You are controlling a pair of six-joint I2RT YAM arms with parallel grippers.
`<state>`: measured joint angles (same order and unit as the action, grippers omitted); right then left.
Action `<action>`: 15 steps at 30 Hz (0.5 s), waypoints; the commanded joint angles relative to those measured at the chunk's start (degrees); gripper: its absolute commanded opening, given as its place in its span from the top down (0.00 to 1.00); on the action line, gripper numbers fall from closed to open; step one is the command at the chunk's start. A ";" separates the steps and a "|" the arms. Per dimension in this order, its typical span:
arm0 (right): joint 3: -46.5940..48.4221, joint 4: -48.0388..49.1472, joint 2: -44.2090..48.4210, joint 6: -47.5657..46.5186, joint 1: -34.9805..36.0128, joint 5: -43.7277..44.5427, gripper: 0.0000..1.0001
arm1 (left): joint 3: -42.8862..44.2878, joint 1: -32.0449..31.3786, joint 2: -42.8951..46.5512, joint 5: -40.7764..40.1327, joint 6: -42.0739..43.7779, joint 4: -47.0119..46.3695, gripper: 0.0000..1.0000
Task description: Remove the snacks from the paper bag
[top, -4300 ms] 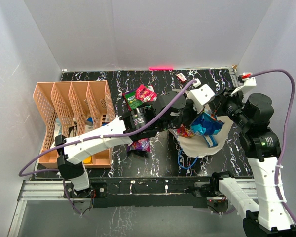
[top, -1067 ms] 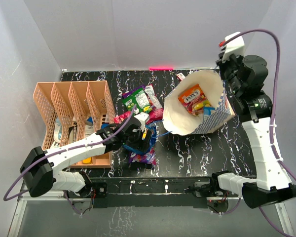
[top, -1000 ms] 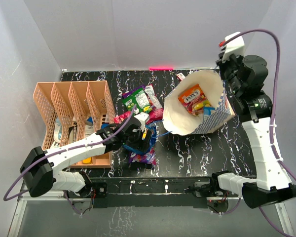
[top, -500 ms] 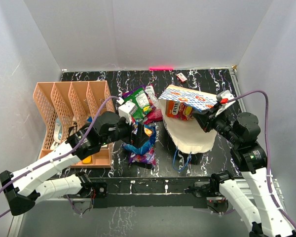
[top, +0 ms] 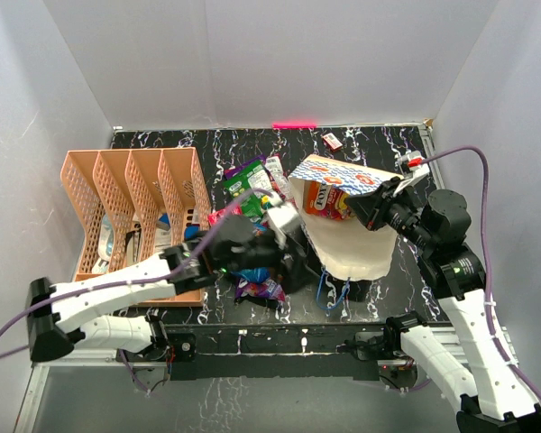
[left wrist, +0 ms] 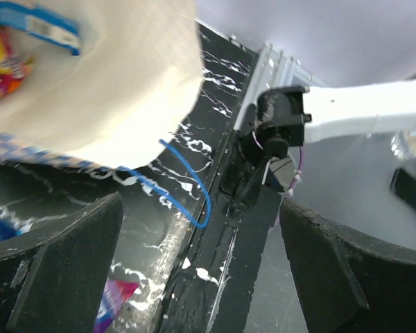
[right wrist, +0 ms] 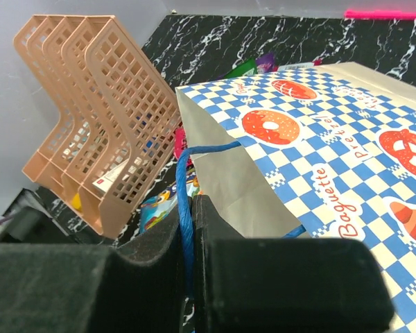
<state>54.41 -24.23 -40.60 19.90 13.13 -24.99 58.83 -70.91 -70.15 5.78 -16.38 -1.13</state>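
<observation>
The paper bag [top: 350, 245] lies on its side right of centre, chequered side up, mouth facing front. An orange snack [top: 323, 200] shows inside the mouth. My right gripper [top: 368, 209] is shut on the bag's blue cord handle [right wrist: 186, 182], above the bag [right wrist: 319, 139]. Several snacks lie left of the bag: a green one [top: 243, 180], a blue-and-orange heap [top: 252, 263], a purple one [top: 263, 289]. My left gripper [top: 293, 242] is open and empty at the bag's mouth. In its wrist view [left wrist: 200, 229] it looks past the white bag [left wrist: 125, 83] and the other cord loop [left wrist: 191, 187].
A peach lattice organizer [top: 135, 207] stands at the left with small items in it. A small red-and-white box [top: 332, 141] lies near the back edge. The table's front rail and the right arm's base [left wrist: 284, 132] are close to the left gripper.
A second ago the right gripper held the bag up upright; it now lies on its side. The left gripper has opened wider and moved right from the snack heap to the bag's mouth.
</observation>
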 commanded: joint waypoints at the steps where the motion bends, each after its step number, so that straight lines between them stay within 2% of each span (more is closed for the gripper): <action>1: 6.26 -3.00 -0.98 3.58 0.05 0.38 0.92 | 4.62 -3.10 -8.38 -17.93 4.68 -7.32 0.09; 6: 8.00 -4.45 -0.75 3.96 0.03 0.48 0.92 | 2.68 -3.44 -18.00 -26.53 11.27 -22.91 0.26; 8: 8.58 -4.47 -0.62 4.00 0.06 0.62 0.92 | 1.76 -3.44 -21.94 -28.97 16.17 -29.31 0.38; 10: 9.79 -5.01 -0.78 3.92 0.04 1.26 0.92 | 1.60 -3.49 -26.78 -30.50 19.55 -34.47 0.43; 15: 11.73 -5.19 -2.02 3.74 0.01 -0.71 0.92 | 5.95 -3.42 -36.19 -31.93 22.34 -38.81 0.55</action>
<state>62.15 -30.61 -42.15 22.90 13.10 -24.56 61.19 -74.35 -102.08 -21.89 0.89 -30.74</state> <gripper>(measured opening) 0.077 0.499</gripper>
